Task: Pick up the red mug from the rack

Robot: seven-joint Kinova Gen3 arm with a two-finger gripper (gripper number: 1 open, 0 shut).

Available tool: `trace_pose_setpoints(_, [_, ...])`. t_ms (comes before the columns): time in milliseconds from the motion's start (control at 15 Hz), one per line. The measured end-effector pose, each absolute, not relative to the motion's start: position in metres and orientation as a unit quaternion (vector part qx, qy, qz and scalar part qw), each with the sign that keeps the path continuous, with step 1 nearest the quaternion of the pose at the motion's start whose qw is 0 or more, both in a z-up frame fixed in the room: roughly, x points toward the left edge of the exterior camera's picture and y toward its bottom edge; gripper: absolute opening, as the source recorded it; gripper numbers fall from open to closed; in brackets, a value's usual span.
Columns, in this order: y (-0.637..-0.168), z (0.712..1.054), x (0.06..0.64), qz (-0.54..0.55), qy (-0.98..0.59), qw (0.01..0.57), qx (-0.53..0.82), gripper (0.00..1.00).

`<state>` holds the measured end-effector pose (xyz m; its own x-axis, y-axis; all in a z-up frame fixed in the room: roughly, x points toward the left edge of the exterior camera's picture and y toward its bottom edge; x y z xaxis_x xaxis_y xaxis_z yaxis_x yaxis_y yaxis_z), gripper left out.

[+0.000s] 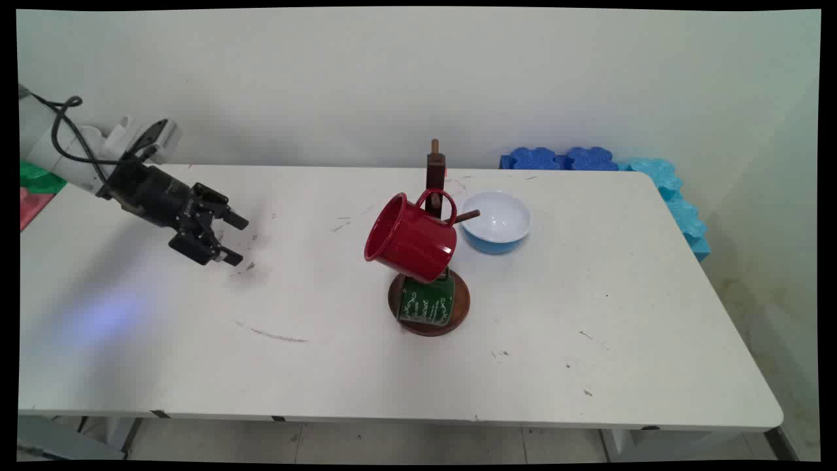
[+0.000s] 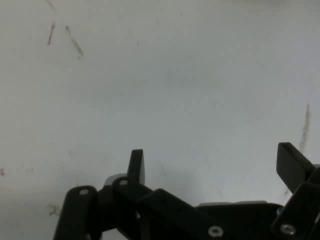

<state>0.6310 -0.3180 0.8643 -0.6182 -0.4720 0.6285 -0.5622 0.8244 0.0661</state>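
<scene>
**Gripper over the left of the table**

We see the gripper point(image 1: 234, 239) point(image 2: 212, 162) above the table point(image 1: 588, 314) at its left, fingers spread apart and holding nothing. Well to its right, a red mug point(image 1: 410, 237) hangs on a wooden mug stand point(image 1: 434, 171) above a green mug point(image 1: 426, 303); a blue bowl point(image 1: 495, 222) sits just beyond.

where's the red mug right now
In the main view the red enamel mug hangs by its handle on a peg of the dark wooden mug stand near the table's middle, above a green mug and left of the blue bowl.
</scene>
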Motion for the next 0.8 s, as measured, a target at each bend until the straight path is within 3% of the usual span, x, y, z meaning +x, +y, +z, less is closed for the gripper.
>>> trace_pose_setpoints(800, [-0.32, 0.927, 0.573, 0.072, -0.883, 0.361, 0.292, 1.0])
